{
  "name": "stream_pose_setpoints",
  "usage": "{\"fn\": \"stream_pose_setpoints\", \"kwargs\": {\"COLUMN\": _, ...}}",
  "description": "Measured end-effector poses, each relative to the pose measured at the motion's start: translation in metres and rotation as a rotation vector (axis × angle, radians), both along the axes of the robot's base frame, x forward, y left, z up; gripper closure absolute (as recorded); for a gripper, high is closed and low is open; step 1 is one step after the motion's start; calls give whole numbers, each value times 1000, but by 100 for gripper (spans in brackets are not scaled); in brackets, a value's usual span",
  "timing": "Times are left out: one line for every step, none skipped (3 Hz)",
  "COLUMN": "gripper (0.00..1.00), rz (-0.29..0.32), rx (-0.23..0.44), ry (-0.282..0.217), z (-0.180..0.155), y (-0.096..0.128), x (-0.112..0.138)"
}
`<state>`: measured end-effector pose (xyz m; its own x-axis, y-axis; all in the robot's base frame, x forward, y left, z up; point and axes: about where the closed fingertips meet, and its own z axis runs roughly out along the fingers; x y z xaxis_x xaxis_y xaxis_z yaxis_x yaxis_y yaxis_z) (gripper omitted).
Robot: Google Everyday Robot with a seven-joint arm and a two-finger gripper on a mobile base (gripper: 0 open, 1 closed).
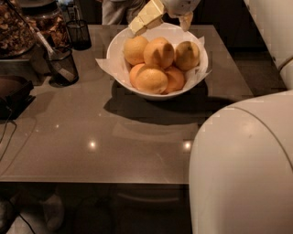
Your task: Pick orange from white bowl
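The white bowl (118,51), lined with crumpled white paper, stands at the far middle of the grey table and holds several oranges. A large deep orange (159,53) lies on top in the middle of the pile. A paler one (135,49) is to its left and a yellowish one (187,55) to its right. Another big orange (151,80) lies at the front. My gripper (161,22) hangs over the bowl's far rim, just above and behind the middle orange. It is open, with one finger (138,23) spread to the left and the other finger (186,20) to the right. It holds nothing.
Two dark mesh cups (78,34) (62,66) stand left of the bowl, with food containers (16,29) behind them. A dark object (13,91) lies at the left edge. My white body (242,169) fills the lower right. A person (118,9) stands behind the table.
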<state>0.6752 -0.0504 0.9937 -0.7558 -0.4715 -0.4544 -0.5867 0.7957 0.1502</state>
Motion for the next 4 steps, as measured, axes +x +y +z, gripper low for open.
{"fn": "stream_pose_setpoints", "kwargs": {"gripper": 0, "rz": -74, "rx": -22, "ry": -20, "z": -2, "y": -3, "x": 7}}
{"fn": "stream_pose_setpoints", "kwargs": {"gripper": 0, "rz": -189, "rx": -123, "ry": 6, "z": -20, "y": -3, "x": 11}}
{"fn": "stream_pose_setpoints", "kwargs": {"gripper": 0, "rz": -189, "rx": -123, "ry": 6, "z": -20, "y": -3, "x": 11}}
{"fn": "stream_pose_setpoints", "kwargs": {"gripper": 0, "rz": -94, "rx": -57, "ry": 21, "z": -21, "y": 5, "x": 9}}
